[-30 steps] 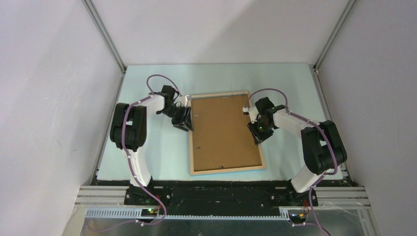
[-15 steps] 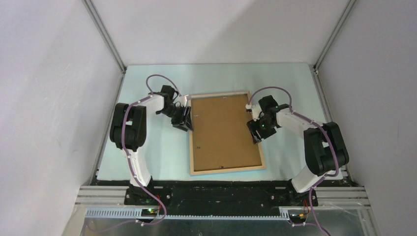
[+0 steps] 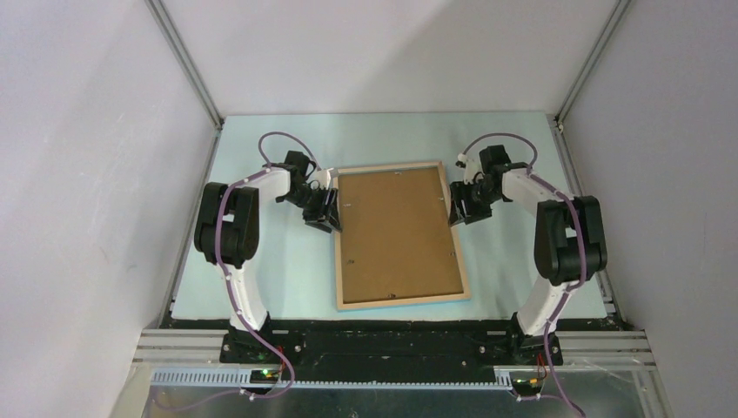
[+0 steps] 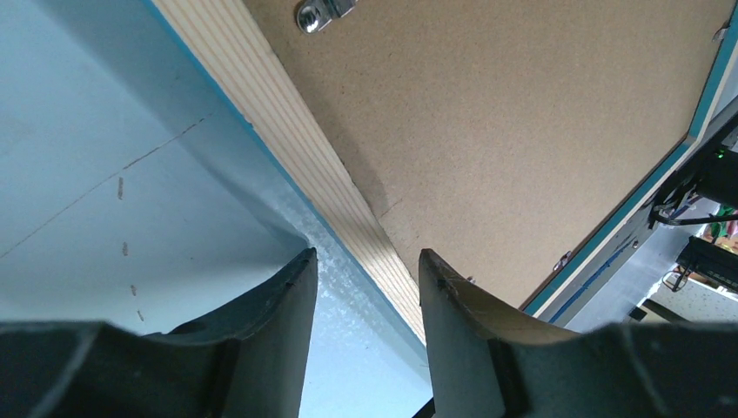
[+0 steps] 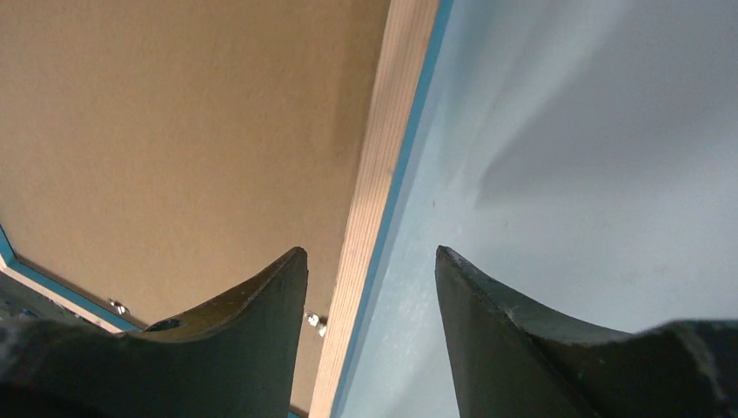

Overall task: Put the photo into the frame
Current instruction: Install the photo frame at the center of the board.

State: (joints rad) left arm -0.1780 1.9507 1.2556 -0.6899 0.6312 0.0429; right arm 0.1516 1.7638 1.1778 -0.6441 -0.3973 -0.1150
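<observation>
The frame [image 3: 405, 300] lies flat with its pale wood side up and blue edges showing. The brown backing board [image 3: 396, 231] fills it. The photo is hidden. My left gripper [image 3: 332, 217] is open at the frame's left rail, low over it. In the left wrist view the rail [image 4: 287, 131] runs between my open left gripper [image 4: 368, 261], beside the board [image 4: 522, 113]. My right gripper [image 3: 454, 212] is open at the upper right rail. In the right wrist view my open right gripper [image 5: 372, 252] straddles the rail [image 5: 392, 131], next to the board [image 5: 191, 113].
The frame rests on a pale blue mat [image 3: 261, 279] between white walls. Small metal clips [image 4: 322, 13] sit along the inner edge of the rails, one by my right fingers [image 5: 315, 320]. Black arm bases stand at the near edge.
My right gripper has moved back along the frame's right side to the upper right rail. The left arm and the frame have not moved.
</observation>
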